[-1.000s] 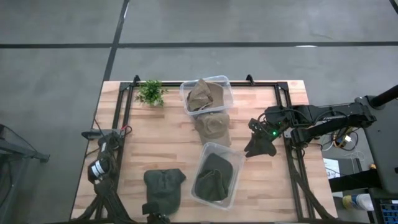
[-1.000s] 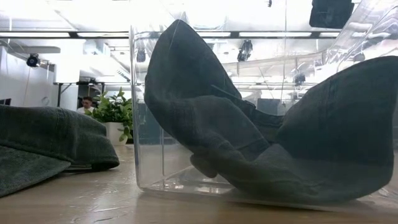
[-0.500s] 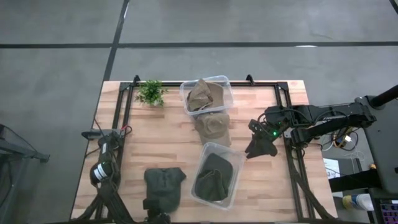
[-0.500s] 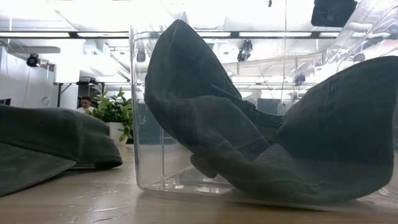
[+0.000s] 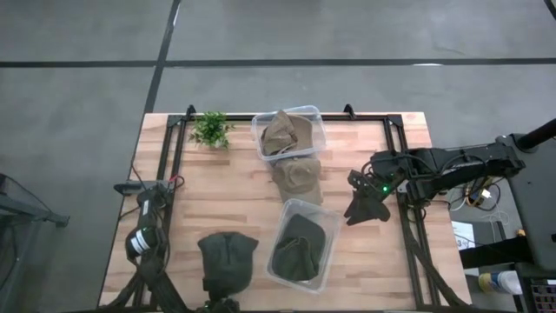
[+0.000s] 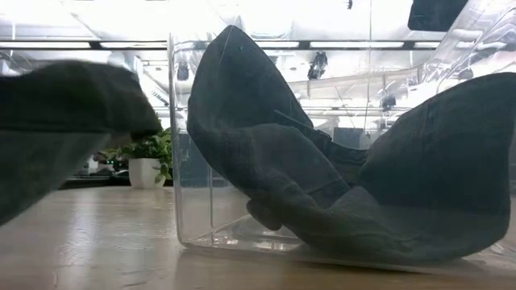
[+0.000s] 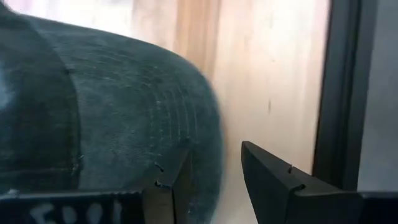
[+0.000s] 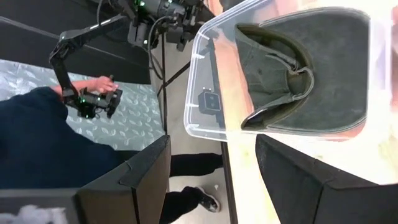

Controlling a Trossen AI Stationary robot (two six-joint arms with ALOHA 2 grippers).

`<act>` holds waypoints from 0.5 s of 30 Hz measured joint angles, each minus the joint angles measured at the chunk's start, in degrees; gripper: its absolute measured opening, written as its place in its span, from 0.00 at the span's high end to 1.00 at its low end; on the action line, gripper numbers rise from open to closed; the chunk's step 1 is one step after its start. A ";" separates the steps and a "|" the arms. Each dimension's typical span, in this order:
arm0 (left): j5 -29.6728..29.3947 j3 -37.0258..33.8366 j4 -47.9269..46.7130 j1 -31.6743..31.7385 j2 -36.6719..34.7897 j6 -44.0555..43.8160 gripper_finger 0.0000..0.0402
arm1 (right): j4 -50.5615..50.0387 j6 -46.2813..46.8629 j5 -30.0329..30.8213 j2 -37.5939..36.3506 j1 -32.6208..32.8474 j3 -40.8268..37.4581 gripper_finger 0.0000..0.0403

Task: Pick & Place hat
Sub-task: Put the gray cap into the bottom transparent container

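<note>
where it lay flat before, green hat (image 5: 228,258) now aloft, pinched by left gripper (image 7: 214,180); right gripper (image 5: 363,209) agape.

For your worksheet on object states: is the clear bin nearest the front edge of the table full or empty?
Not empty. The near clear bin holds one dark green cap, seen through its wall in the low view too.

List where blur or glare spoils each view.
Low view: the lifted hat is blurred, and the ceiling lights glare behind the bin. Left wrist view: the hat and table are soft, washed out at the far end. Right wrist view: glare whitens the table beside the bin. High view: evenly lit, no glare.
</note>
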 joint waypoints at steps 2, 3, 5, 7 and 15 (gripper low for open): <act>0.14 0.21 -0.53 -0.52 0.03 1.14 0.67 | 0.03 0.01 -0.01 0.00 0.39 0.01 0.43; 0.45 0.41 -0.68 -0.67 0.01 1.17 0.67 | 0.02 0.05 0.01 0.00 0.38 0.00 0.43; 1.37 1.22 -1.92 -0.80 -0.01 0.85 0.67 | 0.04 0.32 0.05 0.00 0.38 0.00 0.43; 2.15 2.06 -3.63 -0.82 -0.01 0.68 0.67 | 0.04 1.04 0.07 0.00 0.38 0.00 0.43; 2.24 7.45 -11.47 -0.24 -0.67 -8.84 0.67 | 0.04 1.92 0.05 0.00 0.38 0.00 0.43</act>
